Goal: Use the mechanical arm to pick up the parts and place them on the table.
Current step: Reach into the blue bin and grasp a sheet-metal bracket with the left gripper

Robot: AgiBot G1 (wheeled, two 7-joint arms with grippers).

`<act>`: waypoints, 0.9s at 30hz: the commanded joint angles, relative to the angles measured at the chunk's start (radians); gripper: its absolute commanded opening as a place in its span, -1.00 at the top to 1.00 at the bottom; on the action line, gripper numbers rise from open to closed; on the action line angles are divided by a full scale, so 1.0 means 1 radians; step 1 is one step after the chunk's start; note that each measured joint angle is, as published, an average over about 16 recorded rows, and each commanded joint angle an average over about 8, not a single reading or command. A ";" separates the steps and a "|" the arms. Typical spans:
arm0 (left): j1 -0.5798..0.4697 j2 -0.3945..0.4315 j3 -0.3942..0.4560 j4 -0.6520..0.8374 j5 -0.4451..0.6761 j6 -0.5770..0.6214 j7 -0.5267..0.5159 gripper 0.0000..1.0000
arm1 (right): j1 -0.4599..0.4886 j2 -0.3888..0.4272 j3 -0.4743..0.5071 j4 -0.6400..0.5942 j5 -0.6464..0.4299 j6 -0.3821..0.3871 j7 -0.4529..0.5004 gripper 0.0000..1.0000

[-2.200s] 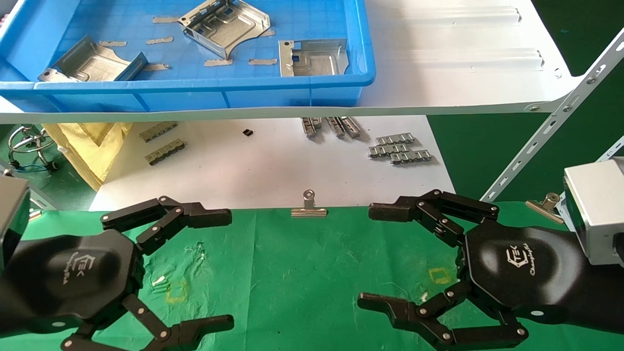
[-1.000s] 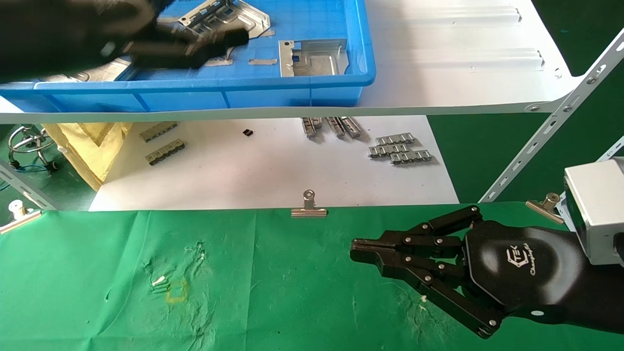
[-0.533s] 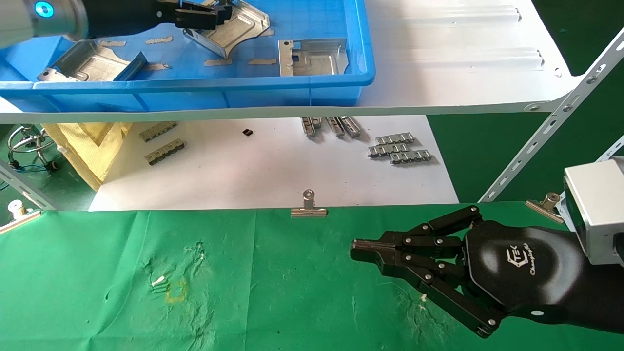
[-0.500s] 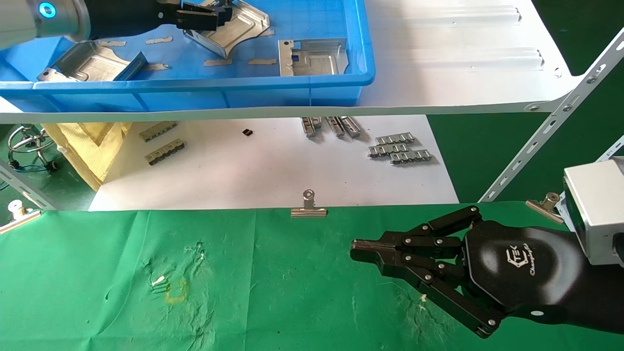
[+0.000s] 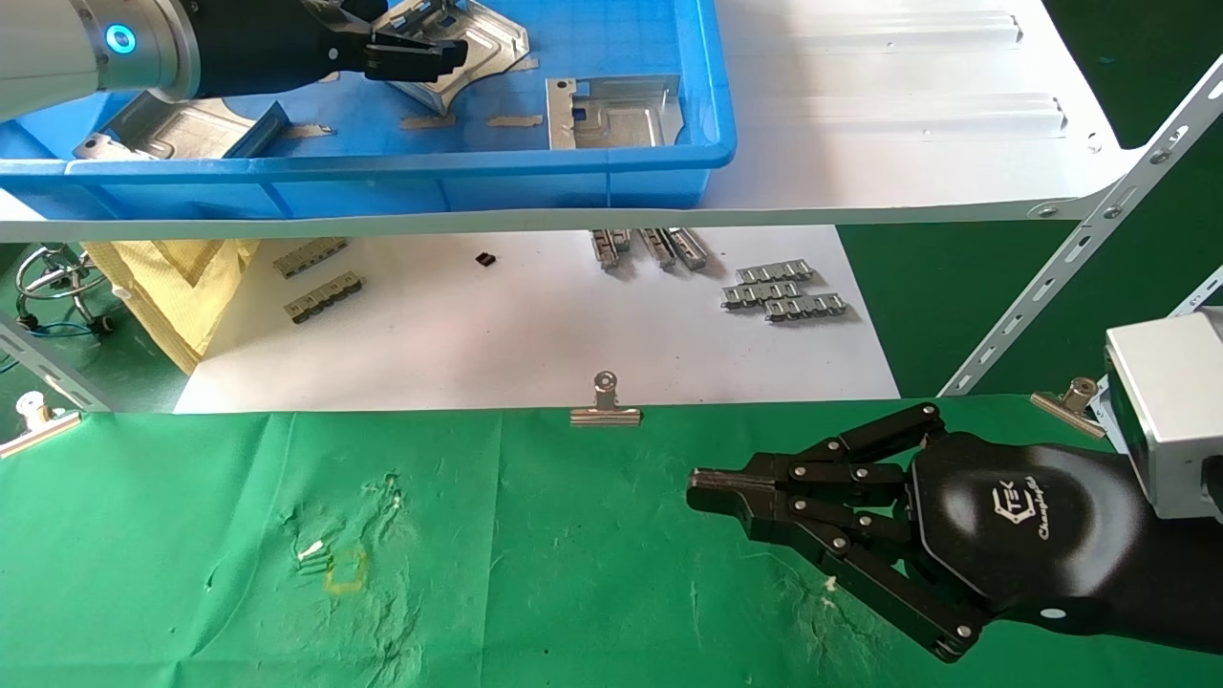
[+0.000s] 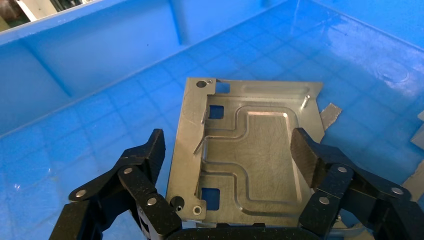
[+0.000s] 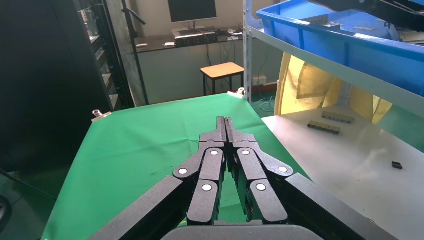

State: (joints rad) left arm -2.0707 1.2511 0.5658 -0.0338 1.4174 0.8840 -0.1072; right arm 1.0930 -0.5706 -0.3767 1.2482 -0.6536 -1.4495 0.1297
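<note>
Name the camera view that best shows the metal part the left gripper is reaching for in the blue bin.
Left wrist view: the part lies flat and whole between the open left gripper fingers. Head view shows it partly hidden behind that gripper. Right wrist view does not show it clearly.

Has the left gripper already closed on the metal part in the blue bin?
No, the left gripper is open, its fingers spread to either side of the metal part lying in the blue bin.
</note>
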 commanded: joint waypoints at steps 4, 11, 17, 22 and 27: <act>-0.002 0.003 -0.003 0.013 -0.004 -0.006 0.003 1.00 | 0.000 0.000 0.000 0.000 0.000 0.000 0.000 1.00; -0.006 0.006 -0.004 0.022 -0.005 -0.020 0.008 1.00 | 0.000 0.000 0.000 0.000 0.000 0.000 0.000 1.00; -0.009 0.005 -0.004 0.026 -0.005 -0.034 0.011 1.00 | 0.000 0.000 0.000 0.000 0.000 0.000 0.000 1.00; -0.010 0.003 -0.006 0.026 -0.008 -0.038 0.015 1.00 | 0.000 0.000 0.000 0.000 0.000 0.000 0.000 1.00; -0.016 -0.004 -0.010 0.024 -0.014 -0.026 0.019 1.00 | 0.000 0.000 0.000 0.000 0.000 0.000 0.000 1.00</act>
State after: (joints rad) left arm -2.0865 1.2466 0.5551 -0.0105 1.4024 0.8616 -0.0879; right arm 1.0930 -0.5705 -0.3768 1.2482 -0.6535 -1.4494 0.1297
